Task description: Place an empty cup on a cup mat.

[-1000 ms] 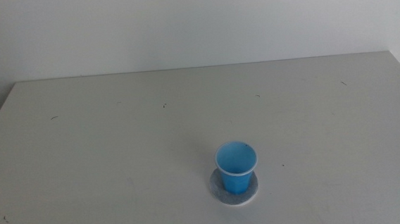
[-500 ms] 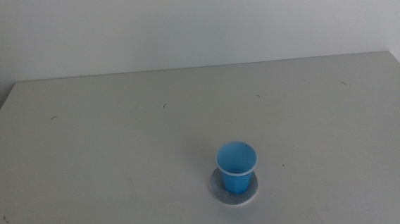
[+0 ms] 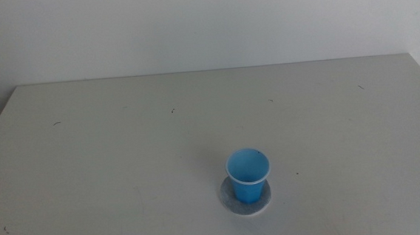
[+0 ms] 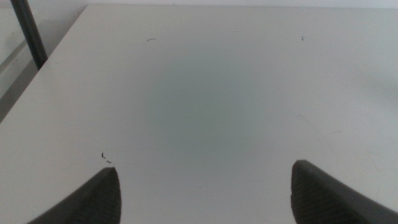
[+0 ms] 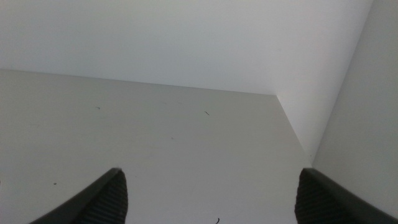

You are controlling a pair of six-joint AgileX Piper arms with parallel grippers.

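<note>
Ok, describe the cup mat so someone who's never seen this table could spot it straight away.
Look at the wide pale table in the middle view, near its front edge and slightly right of centre. The only bright thing there is an upright blue cup; the cup mat is the flat round speckled grey disc under it, its pale edge showing around the cup's base.

three cameras, one table (image 3: pixel 123 153)

my middle view looks forward and down from the near edge, far enough back to take in the whole top and the wall at 12 o'clock, with the cup (image 3: pixel 248 175) on the cup mat (image 3: pixel 245 199) toward 6 o'clock. my left wrist view sits low and close over bare tabletop, facing along it past the left gripper (image 4: pixel 205 190), jaws wide apart. my right wrist view, behind the right gripper (image 5: pixel 208 196), faces a far corner where two walls meet. all three share the tabletop and the wall behind it.
</note>
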